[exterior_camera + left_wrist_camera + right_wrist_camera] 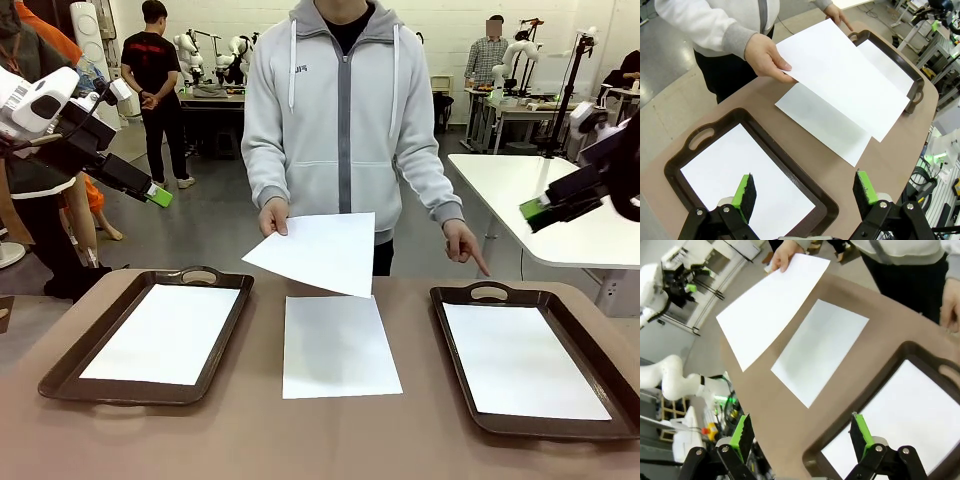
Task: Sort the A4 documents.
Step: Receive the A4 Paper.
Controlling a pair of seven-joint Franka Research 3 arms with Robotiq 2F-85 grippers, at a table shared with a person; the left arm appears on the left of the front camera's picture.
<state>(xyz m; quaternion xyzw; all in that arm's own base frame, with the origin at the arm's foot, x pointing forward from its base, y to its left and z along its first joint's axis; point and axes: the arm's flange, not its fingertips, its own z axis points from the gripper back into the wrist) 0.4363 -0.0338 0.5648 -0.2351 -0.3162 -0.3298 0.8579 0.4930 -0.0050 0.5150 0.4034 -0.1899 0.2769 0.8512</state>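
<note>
Waiting on the handover, I'd say. Left gripper [804, 186] and right gripper [801, 427] both have fingers spread wide, nothing between them, and hang above the table [250, 440] at the upper left and upper right of the front view.

Paper: the held sheet [315, 252] is in the air at centre frame, pinched at its far corner by the person's hand [273, 216] and tilted. The flat sheet [338, 345] lies on the table between the trays. One more sheet lies in the left-frame tray [60, 375] and one in the right-frame tray [447, 345].

The person's other hand [463, 240] points down toward the right-frame tray, so that is the likely target.

To do it well:
- take the held sheet with the right gripper, since it is nearer the target
- pinch the free near edge, well clear of the person's fingers
- come in edge-on; thin paper will flop
- lower it flat inside the tray rim, then let go
</note>
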